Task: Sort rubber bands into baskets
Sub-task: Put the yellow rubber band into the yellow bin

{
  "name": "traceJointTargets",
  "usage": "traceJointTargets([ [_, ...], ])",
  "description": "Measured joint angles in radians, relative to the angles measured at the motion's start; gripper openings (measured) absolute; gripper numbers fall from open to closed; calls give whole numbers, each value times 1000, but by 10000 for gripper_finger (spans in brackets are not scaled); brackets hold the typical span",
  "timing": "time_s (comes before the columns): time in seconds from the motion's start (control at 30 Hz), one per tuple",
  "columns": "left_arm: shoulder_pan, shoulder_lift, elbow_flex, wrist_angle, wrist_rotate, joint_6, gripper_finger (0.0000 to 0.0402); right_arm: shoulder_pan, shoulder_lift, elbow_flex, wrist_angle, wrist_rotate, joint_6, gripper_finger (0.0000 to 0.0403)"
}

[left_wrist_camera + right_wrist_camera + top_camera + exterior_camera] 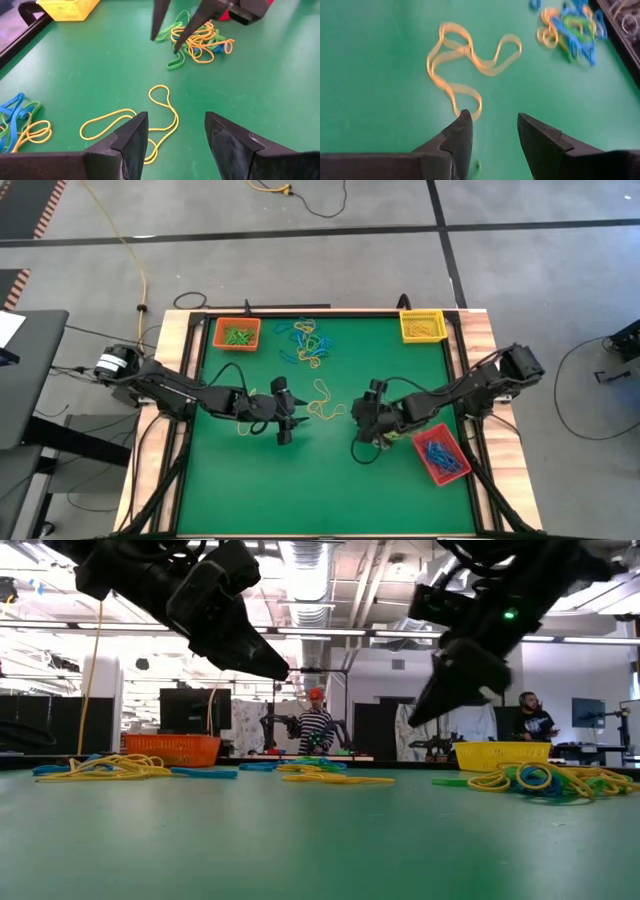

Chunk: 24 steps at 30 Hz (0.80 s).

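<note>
two robot grippers hover open and empty over a green table – left gripper [291, 420], right gripper [362, 442] (facing each other) – with loose yellow rubber bands [324, 402] lying between them.

three baskets [237, 333] are sitting at the table [330, 490] edges, two at the far corners, one near the right side; loose rubber bands [308, 343] are lying between the far pair and mid-table between both grippers.
</note>
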State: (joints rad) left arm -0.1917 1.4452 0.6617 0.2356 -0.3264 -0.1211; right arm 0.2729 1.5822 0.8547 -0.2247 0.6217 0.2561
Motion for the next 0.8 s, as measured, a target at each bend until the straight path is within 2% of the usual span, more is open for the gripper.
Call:
traceJointTargets([
  [0.07,0,0,0,2,0,0,185,-19,0,0,87,-50,-45,191],
  [0.17,0,0,0,3,0,1,185,-48,9,1,242,-192,-128,191],
  [0.27,-4,0,0,3,0,0,185,-73,21,2,336,-286,-186,191],
  [0.53,-36,0,0,4,-2,-4,185,-158,135,2,444,-378,-212,191],
  [0.8,-48,0,0,4,-12,-4,185,-165,262,41,499,-415,-212,191],
])
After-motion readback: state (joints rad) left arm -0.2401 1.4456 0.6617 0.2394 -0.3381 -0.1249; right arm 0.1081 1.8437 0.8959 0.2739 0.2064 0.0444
